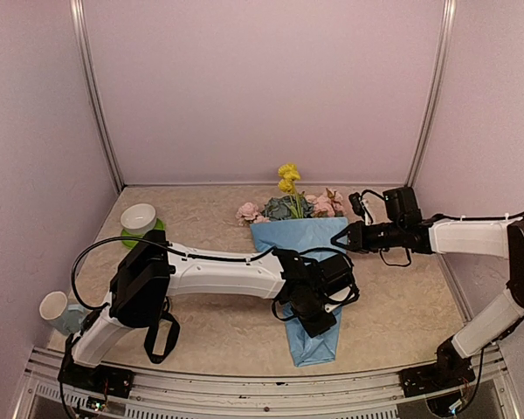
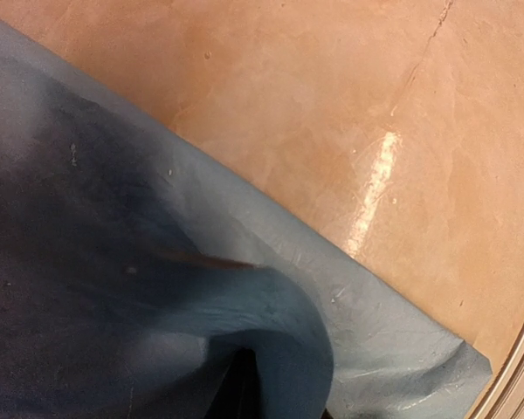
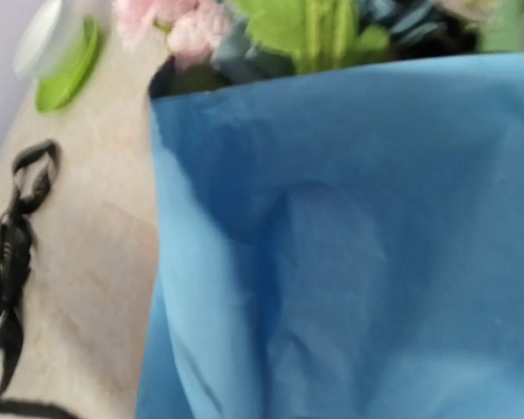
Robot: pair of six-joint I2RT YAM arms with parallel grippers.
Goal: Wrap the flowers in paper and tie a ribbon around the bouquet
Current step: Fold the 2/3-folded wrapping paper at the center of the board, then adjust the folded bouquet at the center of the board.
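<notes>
The bouquet lies in the middle of the table. Its flowers (image 1: 288, 202), pink, yellow and blue-green, stick out of the far end of the light-blue paper (image 1: 310, 249). The cone narrows toward the near edge. My left gripper (image 1: 319, 304) sits low over the cone's middle. In its wrist view a fold of paper (image 2: 271, 323) is drawn up into the jaws and hides the fingers. My right gripper (image 1: 348, 236) is at the paper's upper right corner. Its wrist view is filled by paper (image 3: 349, 244) and shows no fingers. A black ribbon (image 3: 13, 253) lies left of the bouquet.
A white bowl on a green saucer (image 1: 140, 225) stands at the far left, also seen in the right wrist view as the saucer (image 3: 65, 52). A white cup (image 1: 54, 307) is at the near left. Lilac walls close in the table, and a metal rail (image 1: 271, 388) runs along the front.
</notes>
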